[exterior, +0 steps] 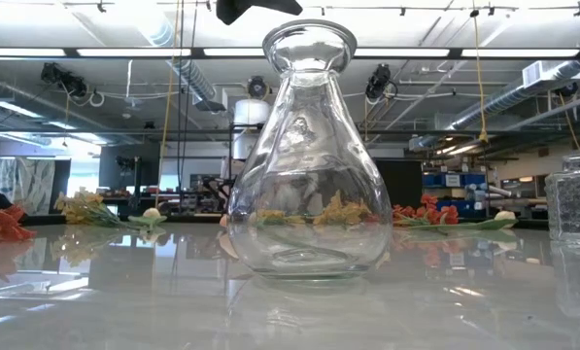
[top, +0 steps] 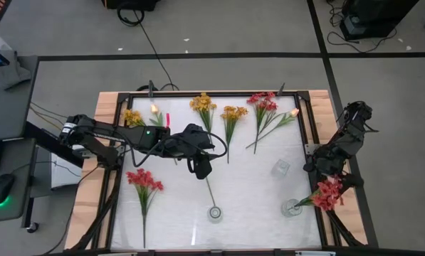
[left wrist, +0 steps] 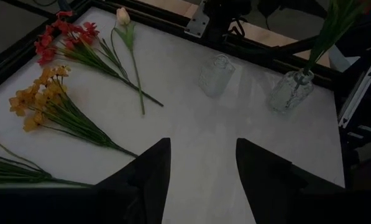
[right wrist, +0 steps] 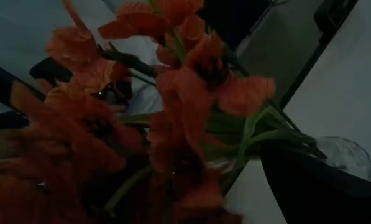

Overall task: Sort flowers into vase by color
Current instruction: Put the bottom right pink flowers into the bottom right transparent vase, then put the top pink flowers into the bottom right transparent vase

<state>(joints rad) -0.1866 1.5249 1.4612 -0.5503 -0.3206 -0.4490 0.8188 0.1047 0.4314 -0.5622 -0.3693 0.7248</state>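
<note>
Bunches of flowers lie flat on the white table: yellow ones (top: pixel 203 104) (top: pixel 233 114) (top: pixel 132 117), red ones (top: pixel 263 103) (top: pixel 144 180), and peach buds (top: pixel 294 112) (top: pixel 155 109). A red bunch (top: pixel 329 193) stands with its stems in the near-right glass vase (top: pixel 292 208) and leans toward the right edge. A round glass vase (top: pixel 215 212) stands near the front middle. My left gripper (left wrist: pixel 204 146) hangs open above the table's middle with nothing between its fingers. My right gripper (top: pixel 320 173) is at the right edge, open, with the red blooms (right wrist: pixel 173 106) right in front of it. My right gripper has the red blooms (right wrist: pixel 191 81) close before its fingers, and they hide its fingertips. I cannot tell whether the fingers touch them. My left gripper touches nothing.
A square cut-glass jar (top: pixel 280 168) stands right of the middle. A black frame and wooden rim (top: pixel 109 107) run round the table. The round vase (exterior: pixel 309 146) fills the low view, with my left gripper (exterior: pixel 255 8) dark above it. Bare tabletop lies between the vases.
</note>
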